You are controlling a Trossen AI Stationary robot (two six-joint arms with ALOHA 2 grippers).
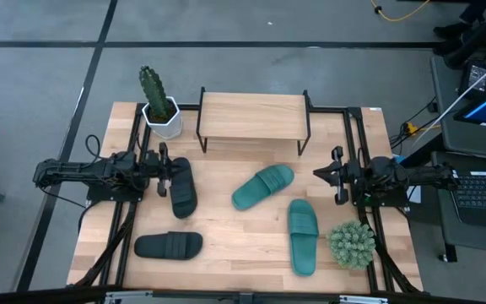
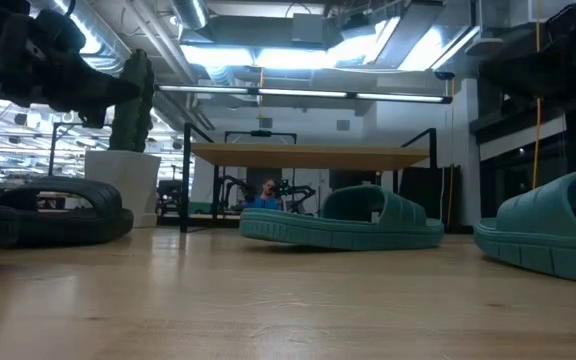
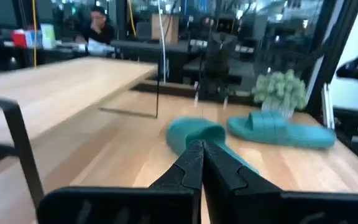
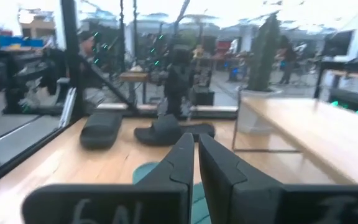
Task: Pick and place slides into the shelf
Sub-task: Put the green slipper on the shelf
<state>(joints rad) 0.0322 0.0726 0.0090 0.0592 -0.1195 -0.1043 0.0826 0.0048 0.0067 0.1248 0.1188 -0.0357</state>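
Both end effectors [image 1: 166,171] [image 1: 336,176] hover clenched and holding nothing; all four slides [image 1: 262,187] lie on the table [image 1: 226,253], off the shelf [image 1: 252,116].

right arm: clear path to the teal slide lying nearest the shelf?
Probably yes. The right gripper hangs at the table's right edge, and only bare tabletop lies between it and that teal slide; the other teal slide sits off to the side.

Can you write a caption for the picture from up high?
Two teal slides and two black slides lie on the table before the empty shelf.
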